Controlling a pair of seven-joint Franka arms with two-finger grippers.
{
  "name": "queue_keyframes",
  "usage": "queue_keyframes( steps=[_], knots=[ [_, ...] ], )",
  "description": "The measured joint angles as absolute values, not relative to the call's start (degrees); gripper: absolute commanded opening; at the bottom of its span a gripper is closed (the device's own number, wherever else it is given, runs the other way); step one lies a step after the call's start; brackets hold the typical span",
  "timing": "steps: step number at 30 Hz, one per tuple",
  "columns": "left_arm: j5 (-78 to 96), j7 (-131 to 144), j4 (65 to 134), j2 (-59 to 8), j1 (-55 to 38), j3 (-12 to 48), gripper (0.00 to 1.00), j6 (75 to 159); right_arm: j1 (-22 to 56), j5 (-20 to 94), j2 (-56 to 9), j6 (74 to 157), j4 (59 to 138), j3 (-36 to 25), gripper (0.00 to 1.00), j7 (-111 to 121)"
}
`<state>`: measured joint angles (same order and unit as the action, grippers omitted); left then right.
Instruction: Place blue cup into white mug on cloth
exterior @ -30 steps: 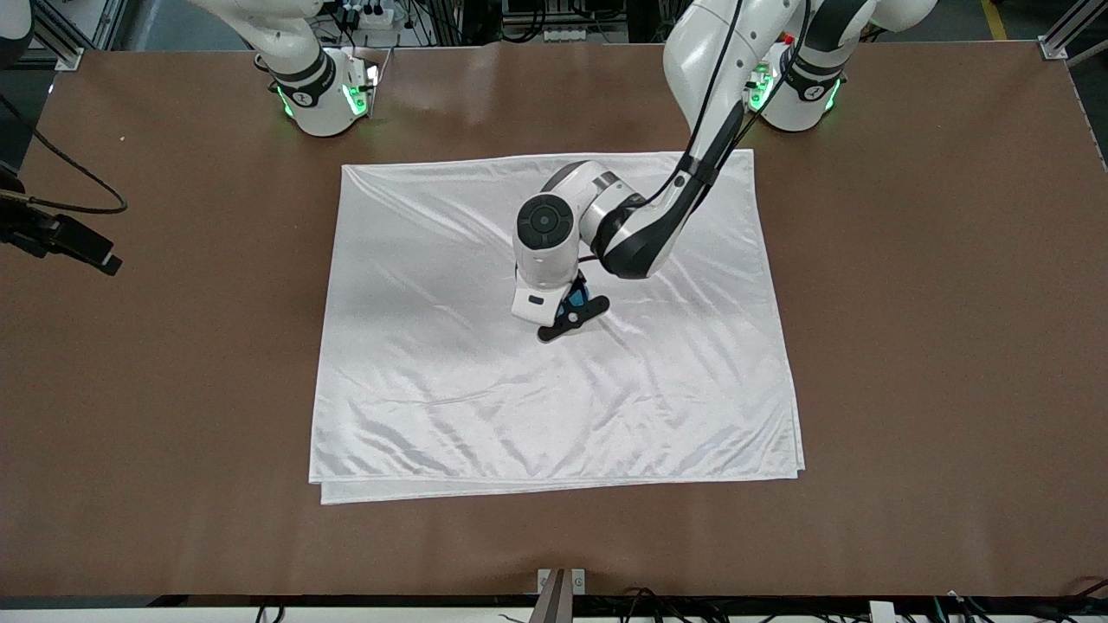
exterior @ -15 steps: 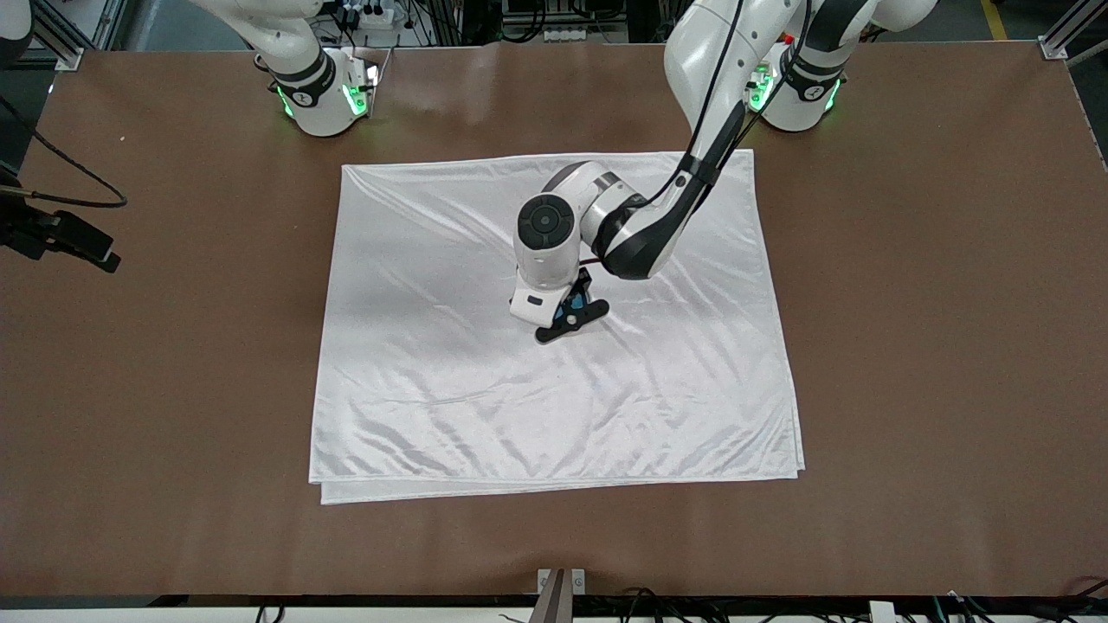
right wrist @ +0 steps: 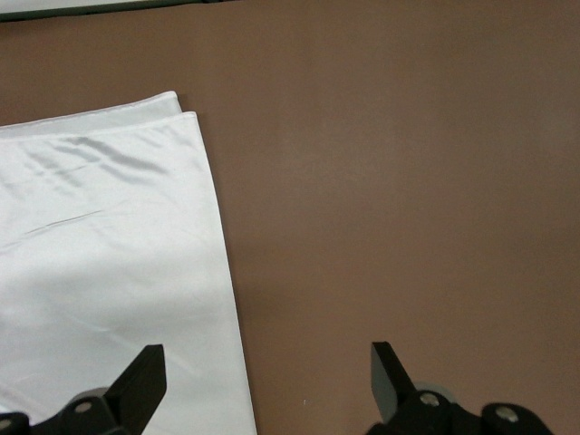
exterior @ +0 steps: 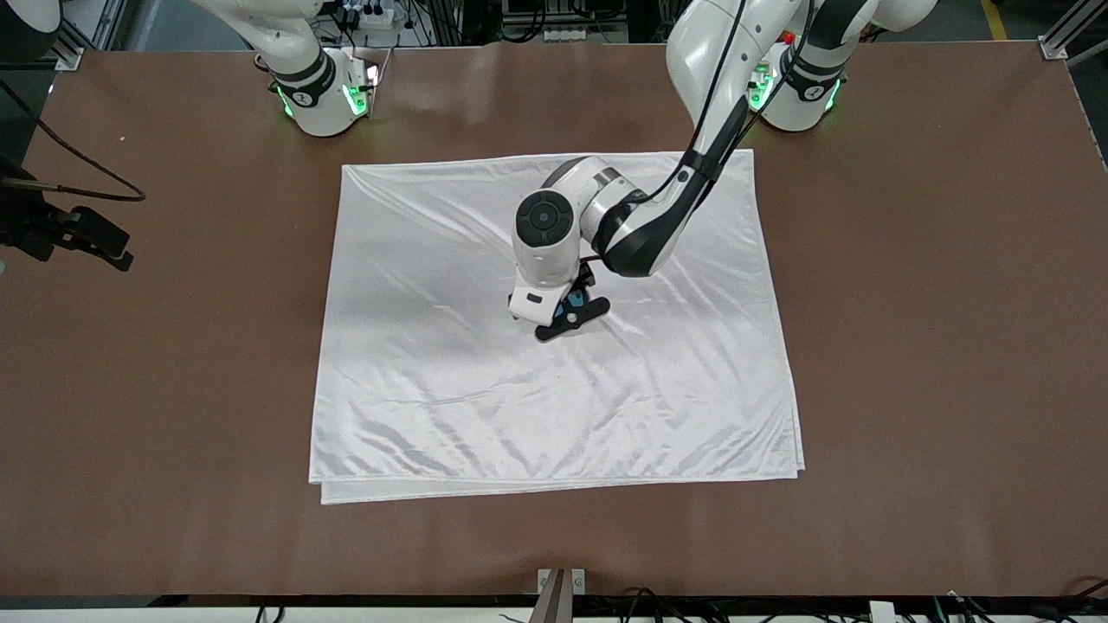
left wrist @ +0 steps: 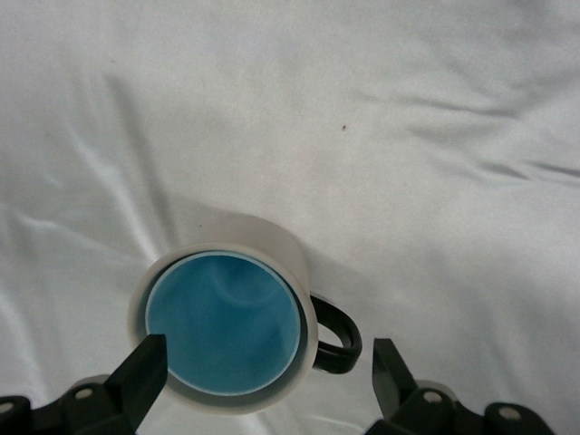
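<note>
Resting inside the white mug (left wrist: 272,249) on the cloth (exterior: 433,389): blue cup (left wrist: 222,322). Left claw (left wrist: 263,376) hovers open above; best lifted straight up, clear of the rim. Right claw (right wrist: 263,381) open, waiting over the worktop (right wrist: 408,181).

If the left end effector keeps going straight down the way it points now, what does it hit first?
Most likely the white mug with the blue cup nested inside it, standing on the cloth. The left end effector is open astride the rim, though its height above is unclear.

blue cup (left wrist: 222,322) light blue | white mug (left wrist: 283,249) cream, black handle | cloth (exterior: 433,389) shiny white
</note>
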<state>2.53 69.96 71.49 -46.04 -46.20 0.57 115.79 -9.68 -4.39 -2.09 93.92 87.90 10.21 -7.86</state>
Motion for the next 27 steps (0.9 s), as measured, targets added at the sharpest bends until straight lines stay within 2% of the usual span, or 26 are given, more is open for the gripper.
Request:
queue_keyframes(
  steps=[7,18,27],
  knots=[
    [2.2,69.7,71.0,-43.8,-44.7,-0.1,1.0,114.8,-9.6,-4.4,-2.1,93.9,87.9,9.7,1.0,-7.8],
    [2.1,61.5,70.6,-37.5,-35.3,-0.4,1.0,109.4,-8.8,-4.4,-2.1,93.9,87.9,8.4,1.0,-7.6],
    [2.1,57.1,70.6,-35.0,-30.6,-0.3,1.0,106.8,-8.8,-4.4,-2.2,93.8,87.9,8.1,1.0,-7.6]
  ],
)
